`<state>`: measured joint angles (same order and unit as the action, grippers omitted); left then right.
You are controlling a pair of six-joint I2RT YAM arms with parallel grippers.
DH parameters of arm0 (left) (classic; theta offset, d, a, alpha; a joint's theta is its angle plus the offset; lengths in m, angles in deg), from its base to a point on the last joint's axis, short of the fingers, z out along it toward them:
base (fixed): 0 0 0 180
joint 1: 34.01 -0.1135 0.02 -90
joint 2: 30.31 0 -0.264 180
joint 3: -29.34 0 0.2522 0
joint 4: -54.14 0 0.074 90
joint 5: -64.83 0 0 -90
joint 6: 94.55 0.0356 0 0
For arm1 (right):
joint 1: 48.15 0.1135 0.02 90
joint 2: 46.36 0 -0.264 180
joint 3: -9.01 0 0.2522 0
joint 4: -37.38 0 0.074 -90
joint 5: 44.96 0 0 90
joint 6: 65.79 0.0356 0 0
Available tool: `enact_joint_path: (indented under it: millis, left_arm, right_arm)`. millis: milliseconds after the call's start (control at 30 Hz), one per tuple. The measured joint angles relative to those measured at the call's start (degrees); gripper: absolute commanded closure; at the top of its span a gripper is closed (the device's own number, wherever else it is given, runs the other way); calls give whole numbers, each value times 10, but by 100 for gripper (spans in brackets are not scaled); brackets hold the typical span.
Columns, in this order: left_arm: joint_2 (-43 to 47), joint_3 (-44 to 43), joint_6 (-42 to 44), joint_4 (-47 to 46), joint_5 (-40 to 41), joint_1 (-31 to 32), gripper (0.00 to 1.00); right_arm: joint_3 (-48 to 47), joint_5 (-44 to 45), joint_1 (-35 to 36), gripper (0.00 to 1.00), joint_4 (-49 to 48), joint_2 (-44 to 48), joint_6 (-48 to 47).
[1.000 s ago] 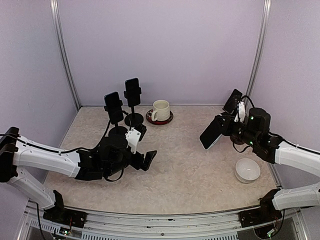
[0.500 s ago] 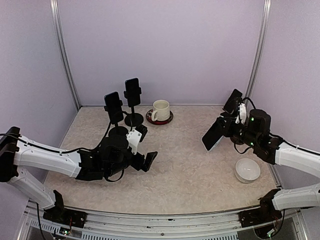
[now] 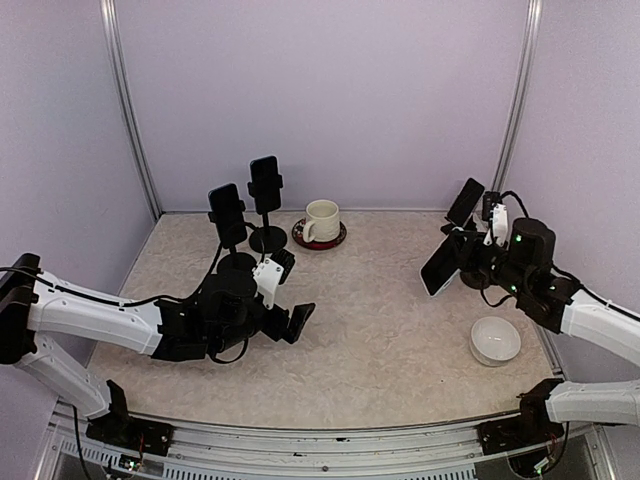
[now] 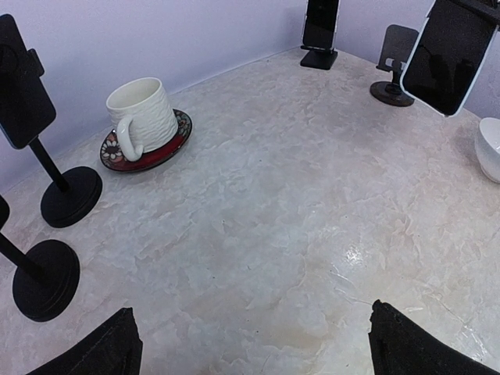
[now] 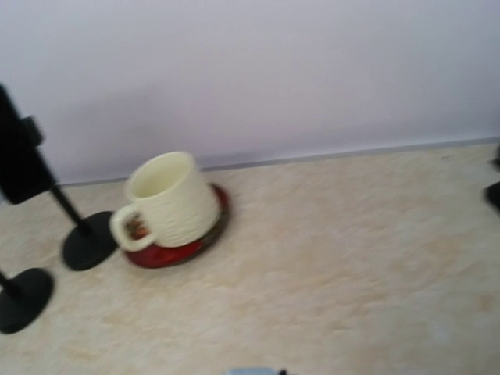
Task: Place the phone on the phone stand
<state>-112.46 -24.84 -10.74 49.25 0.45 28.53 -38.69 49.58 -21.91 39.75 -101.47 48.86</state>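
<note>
My right gripper (image 3: pixel 463 260) is shut on the phone (image 3: pixel 439 264), a dark slab with a pale rim held tilted above the right side of the table. The left wrist view shows that same phone (image 4: pixel 448 53) hanging just right of an empty dark phone stand (image 4: pixel 394 64) near the back wall. From above, that stand is hidden behind my right arm. In the right wrist view only a pale sliver of the phone (image 5: pixel 254 371) shows at the bottom edge. My left gripper (image 3: pixel 290 292) rests low at left centre, open with nothing between its fingers (image 4: pixel 105 350).
Another phone sits on a stand (image 3: pixel 465 203) in the back right corner. Two black pole stands carrying phones (image 3: pixel 228 215) (image 3: pixel 265 186) rise at the back left. A cream mug on a red saucer (image 3: pixel 322 222) is at back centre. A white bowl (image 3: pixel 496 340) lies front right.
My right gripper has carried the phone to the right, closer to the right wall. The left arm has not moved.
</note>
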Motion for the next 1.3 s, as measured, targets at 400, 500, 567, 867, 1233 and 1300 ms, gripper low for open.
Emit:
enact_joint_path:
  millis: [400,500,567,867,1233,1300]
  left_arm:
    - [0,0,0,0,-2,0,1]
    - [0,0,0,0,-3,0,1]
    - [0,0,0,0,-3,0,1]
    - [2,0,0,2,-4,0,1]
    - [8,-1,1,10,-4,0,1]
    - [8,-2,1,12,-6,0,1]
  right_arm:
    - [-3,31,-76,100,57,22,-43]
    - [-14,10,-112,100,67,19,-56]
    - [-28,-25,-143,100,71,11,-68]
    - [-63,-153,-256,100,73,-44,-107]
    - [-107,-275,-344,100,59,-97,-141]
    - [-114,-289,-351,100,57,-112,-142]
